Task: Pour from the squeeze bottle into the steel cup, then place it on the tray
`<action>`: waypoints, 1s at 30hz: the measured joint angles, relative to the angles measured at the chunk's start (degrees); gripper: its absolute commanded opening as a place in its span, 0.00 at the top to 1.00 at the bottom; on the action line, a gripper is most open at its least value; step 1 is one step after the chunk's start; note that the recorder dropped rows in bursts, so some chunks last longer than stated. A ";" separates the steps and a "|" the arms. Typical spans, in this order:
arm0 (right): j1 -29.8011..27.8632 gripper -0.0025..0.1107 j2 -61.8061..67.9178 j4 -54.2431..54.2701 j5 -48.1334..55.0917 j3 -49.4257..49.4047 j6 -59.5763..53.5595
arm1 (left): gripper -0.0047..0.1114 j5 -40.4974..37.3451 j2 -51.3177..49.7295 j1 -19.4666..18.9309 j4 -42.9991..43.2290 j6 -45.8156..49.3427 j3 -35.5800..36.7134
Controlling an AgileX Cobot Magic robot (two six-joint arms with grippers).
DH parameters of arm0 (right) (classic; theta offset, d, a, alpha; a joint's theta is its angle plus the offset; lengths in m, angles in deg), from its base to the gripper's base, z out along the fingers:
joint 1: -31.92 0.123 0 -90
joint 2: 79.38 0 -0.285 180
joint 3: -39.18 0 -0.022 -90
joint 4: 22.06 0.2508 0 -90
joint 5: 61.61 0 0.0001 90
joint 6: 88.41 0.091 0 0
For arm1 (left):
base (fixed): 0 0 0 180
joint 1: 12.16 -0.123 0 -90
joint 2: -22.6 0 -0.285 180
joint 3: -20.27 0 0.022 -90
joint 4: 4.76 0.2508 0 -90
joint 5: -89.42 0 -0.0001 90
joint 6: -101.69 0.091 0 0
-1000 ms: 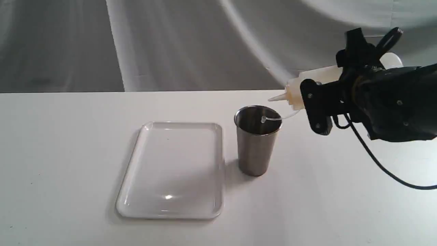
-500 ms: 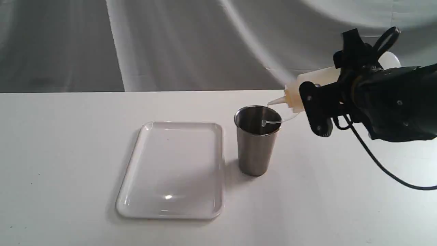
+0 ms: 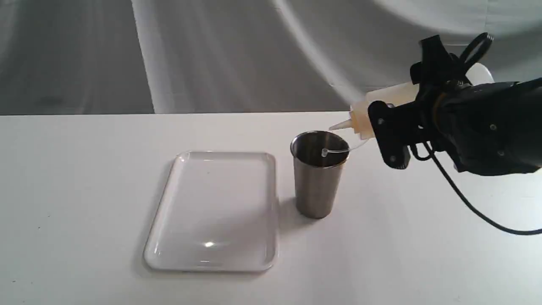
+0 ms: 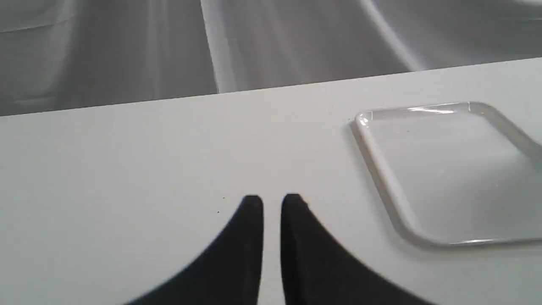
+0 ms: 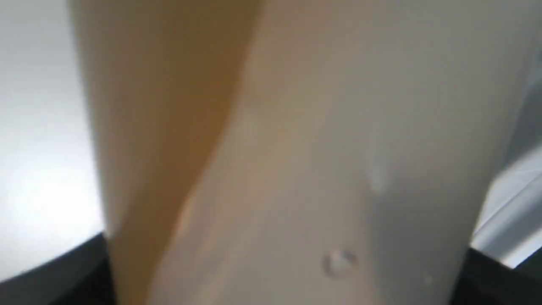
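Observation:
The steel cup (image 3: 318, 173) stands upright on the white table, just right of the white tray (image 3: 216, 212). My right gripper (image 3: 402, 114) grips the squeeze bottle (image 3: 387, 103), holding it tipped nearly on its side above and right of the cup. Its nozzle points left and slightly down over the cup's right rim, and the cap strap dangles into the cup's mouth. The right wrist view is filled by the bottle's wall (image 5: 296, 148), with amber liquid showing along one side. In the left wrist view my left gripper (image 4: 272, 201) hovers well above bare table with its fingers nearly together, the tray (image 4: 449, 173) off to one side.
A grey draped cloth hangs behind the table's far edge. A black cable (image 3: 474, 207) hangs from the right arm down toward the table at the right. The left arm does not appear in the exterior view.
The right gripper has shifted the bottle slightly left and tipped it a bit further, so the nozzle now sits over the cup's rim. The cup and tray have not moved.

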 measured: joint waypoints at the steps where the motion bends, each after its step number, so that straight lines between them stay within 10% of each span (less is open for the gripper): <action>1: 0.00 0.98 0.00 0.00 0.00 0.61 0.00 | 0.89 0.00 0.00 0.00 0.00 0.00 0.00; 30: 0.31 0.98 0.00 -0.11 0.80 3.81 -10.45 | 0.89 0.00 0.00 0.00 0.00 0.10 0.00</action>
